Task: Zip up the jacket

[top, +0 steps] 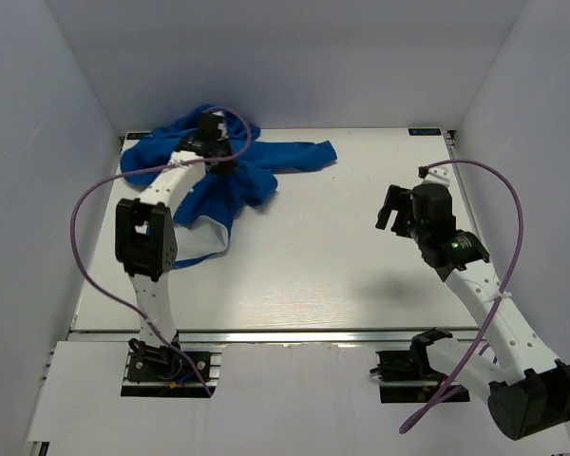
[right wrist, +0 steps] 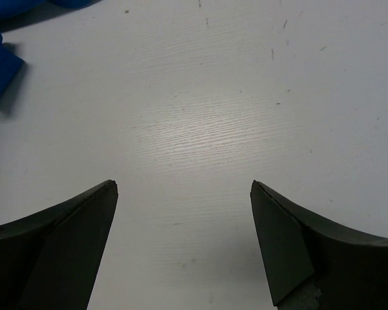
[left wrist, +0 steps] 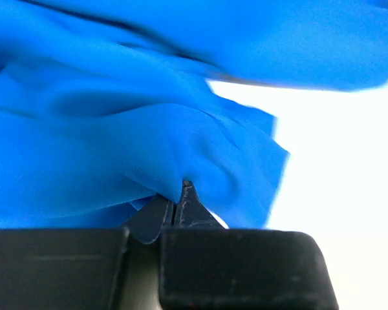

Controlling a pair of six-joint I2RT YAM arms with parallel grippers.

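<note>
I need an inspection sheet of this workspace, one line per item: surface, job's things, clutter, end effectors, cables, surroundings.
Surface: white table top, mostly bare, with small dark specks in the right wrist view.
Job's things: bright royal-blue soft fleece jacket, crumpled at the far left of the table; its zipper is not visible.
Clutter: nothing seen.
End effectors: left end effector shut on a fold of the jacket; right end effector open above bare table, holding nothing.
Cables: left purple cable loops beside the left arm; right purple cable arches over the right arm.
Surroundings: plain pale walls on three sides.
</note>
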